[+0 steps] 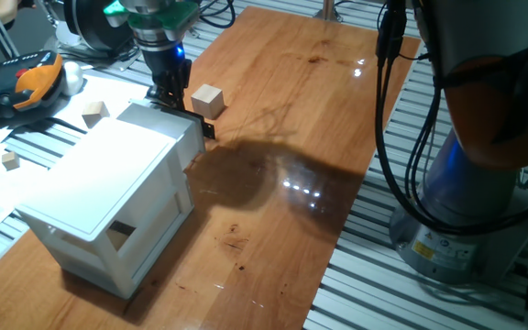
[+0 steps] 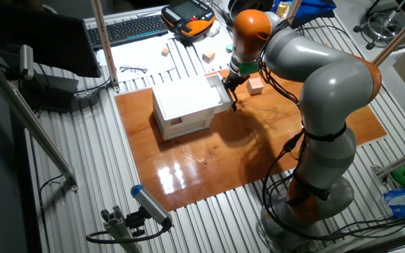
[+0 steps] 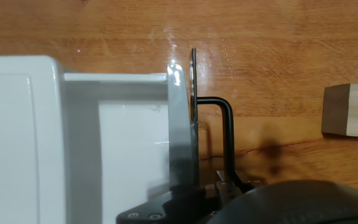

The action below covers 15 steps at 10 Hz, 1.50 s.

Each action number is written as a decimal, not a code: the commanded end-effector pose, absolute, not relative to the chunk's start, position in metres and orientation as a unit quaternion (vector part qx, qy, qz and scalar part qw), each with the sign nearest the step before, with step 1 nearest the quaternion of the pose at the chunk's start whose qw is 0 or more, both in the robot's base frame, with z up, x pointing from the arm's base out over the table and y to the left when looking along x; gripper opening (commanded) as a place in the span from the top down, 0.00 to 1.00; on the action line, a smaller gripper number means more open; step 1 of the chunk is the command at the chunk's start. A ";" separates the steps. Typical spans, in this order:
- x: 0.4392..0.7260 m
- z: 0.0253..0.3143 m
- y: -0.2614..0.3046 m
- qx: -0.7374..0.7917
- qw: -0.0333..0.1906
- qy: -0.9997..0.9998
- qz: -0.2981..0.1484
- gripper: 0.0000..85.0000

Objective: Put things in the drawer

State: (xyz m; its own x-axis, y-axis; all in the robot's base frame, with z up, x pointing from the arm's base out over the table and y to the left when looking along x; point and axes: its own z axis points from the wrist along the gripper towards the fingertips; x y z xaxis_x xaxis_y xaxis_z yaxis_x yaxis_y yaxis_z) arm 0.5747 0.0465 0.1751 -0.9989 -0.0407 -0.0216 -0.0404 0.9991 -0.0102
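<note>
1. The end effector [image 3: 194, 134] is by the drawer's black handle, outside its front wall; whether it grips the handle is unclear.
2. The drawer stands only partly out of the white cabinet [image 1: 108, 174].
3. The nearest wooden cube [image 1: 207, 100] sits on the table [image 1: 282, 165], just beside the drawer front.
4. Risk: a skewed pull could jam the drawer or drag the light cabinet; the fingers may slip off the thin handle.

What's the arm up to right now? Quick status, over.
Gripper at drawer front, by its black handle; grip unclear. Drawer partly open, looks empty. Wooden cube waiting on table beside it. Nothing blocking.
</note>
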 end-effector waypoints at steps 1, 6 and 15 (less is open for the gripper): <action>0.574 0.175 0.046 -0.019 0.010 1.000 -0.004 1.00; 0.574 0.176 0.045 -0.025 0.011 1.000 -0.003 1.00; 0.575 0.178 0.047 -0.023 0.012 1.000 -0.014 1.00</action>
